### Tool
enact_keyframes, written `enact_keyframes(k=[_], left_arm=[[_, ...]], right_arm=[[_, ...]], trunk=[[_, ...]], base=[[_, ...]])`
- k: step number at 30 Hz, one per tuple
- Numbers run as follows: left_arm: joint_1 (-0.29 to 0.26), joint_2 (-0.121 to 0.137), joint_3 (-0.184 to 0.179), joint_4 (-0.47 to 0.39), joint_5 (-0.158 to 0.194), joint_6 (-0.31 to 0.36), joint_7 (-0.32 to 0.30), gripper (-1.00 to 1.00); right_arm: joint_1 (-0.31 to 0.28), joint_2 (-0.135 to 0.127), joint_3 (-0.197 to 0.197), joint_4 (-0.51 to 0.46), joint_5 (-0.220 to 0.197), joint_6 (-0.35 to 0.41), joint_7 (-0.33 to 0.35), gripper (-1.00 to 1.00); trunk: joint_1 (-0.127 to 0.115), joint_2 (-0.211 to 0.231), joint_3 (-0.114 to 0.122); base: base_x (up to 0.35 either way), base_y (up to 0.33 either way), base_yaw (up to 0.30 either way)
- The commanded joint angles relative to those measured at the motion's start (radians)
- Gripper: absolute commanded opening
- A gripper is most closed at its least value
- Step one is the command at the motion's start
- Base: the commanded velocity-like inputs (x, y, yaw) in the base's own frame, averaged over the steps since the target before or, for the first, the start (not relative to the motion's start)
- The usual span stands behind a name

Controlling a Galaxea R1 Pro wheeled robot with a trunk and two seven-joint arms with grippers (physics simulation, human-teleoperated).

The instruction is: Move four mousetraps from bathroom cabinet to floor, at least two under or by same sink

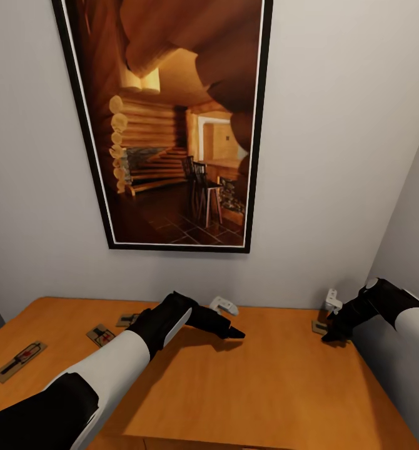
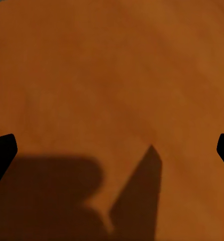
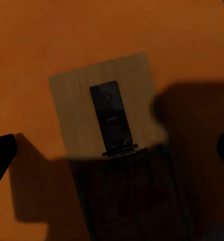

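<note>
Clearly at the pick-up step, the right tool (image 1: 330, 334) hangs with jaws spread over the far-right mousetrap (image 3: 108, 113) on the cabinet (image 1: 266, 387) top, needing descent and closure, while the left tool (image 1: 231, 330), also spread, idles.

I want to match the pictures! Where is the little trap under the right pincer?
Head view: small tan wooden mousetrap at the cabinet top's right edge, below the right pincer.
Right wrist view: centre.
Left wrist view: not in it.
Shared landmark: orange-brown wooden cabinet top.
</note>
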Motion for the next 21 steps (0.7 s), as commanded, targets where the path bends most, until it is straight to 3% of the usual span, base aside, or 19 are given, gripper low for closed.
enact_keyframes(k=[1, 21], left_arm=[[-0.001, 0.000, -0.002, 0.000, 0.009, 0.008, 0.002, 1.00], [-0.001, 0.000, -0.002, 0.001, 0.009, 0.007, 0.002, 1.00]], right_arm=[[0.000, -0.001, 0.003, -0.002, -0.003, 0.011, 0.005, 1.00], [0.000, -0.001, 0.003, -0.002, -0.003, 0.011, 0.005, 1.00]], trunk=[[0.000, -0.001, -0.001], [0.008, -0.015, -0.008]], base=[[0.000, 0.000, 0.000], [0.000, 0.000, 0.000]])
